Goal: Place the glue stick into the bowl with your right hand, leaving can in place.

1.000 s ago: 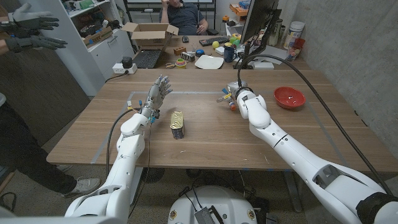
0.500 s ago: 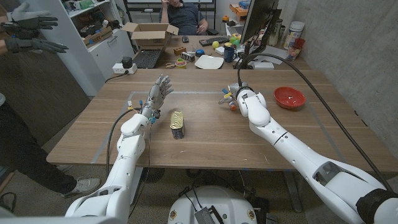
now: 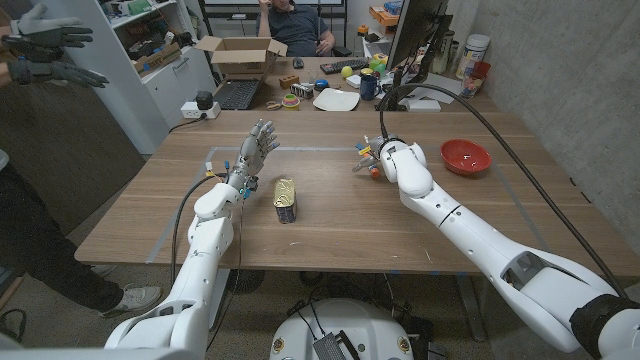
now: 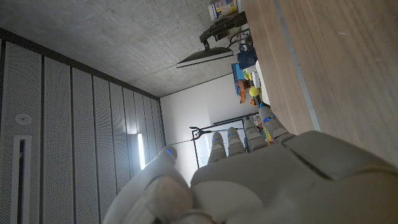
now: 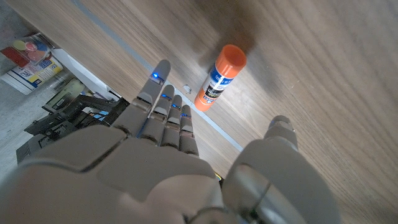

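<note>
One glue stick (image 5: 219, 78) lies flat on the table, just beyond the right hand (image 5: 186, 168), whose fingers are spread and empty, its long axis roughly along their reach.

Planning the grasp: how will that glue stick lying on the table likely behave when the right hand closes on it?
The glue stick lies on its side; being round, it may roll if nudged. Its smooth plastic body looks stiff, probably light and a bit slippery. The right hand hovers open above it.

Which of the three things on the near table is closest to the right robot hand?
The glue stick, the one with the orange cap, lying just before the right robot hand. The gold can and the red bowl sit farther off.
</note>
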Available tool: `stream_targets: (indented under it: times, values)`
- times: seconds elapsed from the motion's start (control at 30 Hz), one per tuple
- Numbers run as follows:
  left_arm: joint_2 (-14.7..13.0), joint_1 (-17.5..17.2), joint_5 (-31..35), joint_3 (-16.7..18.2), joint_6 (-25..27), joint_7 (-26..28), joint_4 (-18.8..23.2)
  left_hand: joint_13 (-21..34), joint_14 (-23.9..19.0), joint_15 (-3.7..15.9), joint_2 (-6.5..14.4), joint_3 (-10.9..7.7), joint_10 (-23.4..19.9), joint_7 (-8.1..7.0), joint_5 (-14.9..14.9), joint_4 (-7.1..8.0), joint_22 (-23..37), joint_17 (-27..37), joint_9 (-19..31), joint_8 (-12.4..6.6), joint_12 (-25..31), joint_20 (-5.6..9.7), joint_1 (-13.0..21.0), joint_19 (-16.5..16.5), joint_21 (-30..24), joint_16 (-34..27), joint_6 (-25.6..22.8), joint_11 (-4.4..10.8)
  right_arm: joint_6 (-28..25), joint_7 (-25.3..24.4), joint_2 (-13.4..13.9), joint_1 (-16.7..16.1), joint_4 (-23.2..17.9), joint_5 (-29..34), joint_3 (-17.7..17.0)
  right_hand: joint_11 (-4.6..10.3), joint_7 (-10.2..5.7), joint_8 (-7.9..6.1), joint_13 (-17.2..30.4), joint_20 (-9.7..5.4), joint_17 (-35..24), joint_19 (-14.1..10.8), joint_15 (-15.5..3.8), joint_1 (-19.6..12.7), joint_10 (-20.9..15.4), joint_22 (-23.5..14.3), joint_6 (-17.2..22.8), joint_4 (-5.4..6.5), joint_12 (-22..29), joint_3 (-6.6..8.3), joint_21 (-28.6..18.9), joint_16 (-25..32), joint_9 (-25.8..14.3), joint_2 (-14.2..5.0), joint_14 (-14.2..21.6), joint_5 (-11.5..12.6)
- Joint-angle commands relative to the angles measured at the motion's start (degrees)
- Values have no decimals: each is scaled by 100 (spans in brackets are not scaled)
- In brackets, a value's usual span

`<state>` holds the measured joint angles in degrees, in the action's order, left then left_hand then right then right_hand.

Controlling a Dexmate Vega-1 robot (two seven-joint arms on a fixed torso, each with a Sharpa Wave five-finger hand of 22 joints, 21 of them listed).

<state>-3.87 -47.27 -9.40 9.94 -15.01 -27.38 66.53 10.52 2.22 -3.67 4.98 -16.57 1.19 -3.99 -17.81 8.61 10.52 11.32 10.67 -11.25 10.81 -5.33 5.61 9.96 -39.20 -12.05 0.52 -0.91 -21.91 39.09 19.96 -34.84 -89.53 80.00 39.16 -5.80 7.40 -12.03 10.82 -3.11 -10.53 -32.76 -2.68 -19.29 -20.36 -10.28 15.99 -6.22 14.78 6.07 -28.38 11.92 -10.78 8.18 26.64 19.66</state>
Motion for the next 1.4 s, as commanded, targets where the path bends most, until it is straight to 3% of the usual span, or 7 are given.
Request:
stream_targets:
  times: [0.03,0.23,0.53,0.8,1.17,1.4]
  values:
    - [-22,-8,-4,-13,-16,-4,6,34,5,-32,-51,23,46,-29,-22,4,14,28,15,-7,25,-43,-5,103,22,-2,46,13,59,141,3,92,40,-79,43,20,-35,-40,37,-181,-28,-158,-138,-103,-277,-23,143,-20,92,-58,-15,55,-15,-21,193,90]
    - [-23,9,-16,-11,-3,-16,-15,34,9,-35,-56,32,49,-27,-24,3,14,28,14,-7,27,-47,-8,102,28,1,48,13,123,207,3,137,70,-171,41,90,-53,-52,47,-248,-34,-276,-220,-157,-476,-33,242,-29,142,-106,-38,102,-16,-38,406,162]
    - [-26,55,0,0,-66,-18,-110,34,8,-36,-61,43,57,-18,-29,3,14,28,14,-6,28,-49,-13,101,37,3,54,-7,150,398,5,252,144,-116,139,148,-118,-41,52,-220,-40,-299,-275,-173,-486,-42,256,-27,131,-140,-39,121,-17,-44,513,204]
    - [-28,107,-2,20,-77,-49,-206,34,6,-33,-62,52,57,-17,-32,3,15,28,14,-6,31,-53,-18,100,44,4,57,22,195,482,-5,360,217,-54,243,198,-186,-71,63,-199,-53,-484,-364,-188,-700,-59,416,-25,185,-242,-98,188,-20,-17,822,298]
    - [-39,165,11,57,-135,-93,-344,34,9,-31,-61,64,65,-11,-38,4,15,28,13,-6,32,-53,-23,100,56,7,62,14,218,886,-80,564,370,-108,340,275,-300,-138,76,-190,-79,-641,-478,-128,-1071,-90,758,74,278,-336,-161,249,-23,-175,1160,427]
    - [-33,219,15,83,-184,-126,-446,34,5,-32,-61,71,56,-7,-41,5,15,28,13,-8,37,-52,-27,101,63,6,58,-10,303,591,-29,514,335,-242,290,448,-466,-186,89,-340,-90,-789,-729,-267,-1394,-88,1049,92,351,-314,-213,311,-27,-414,1487,553]
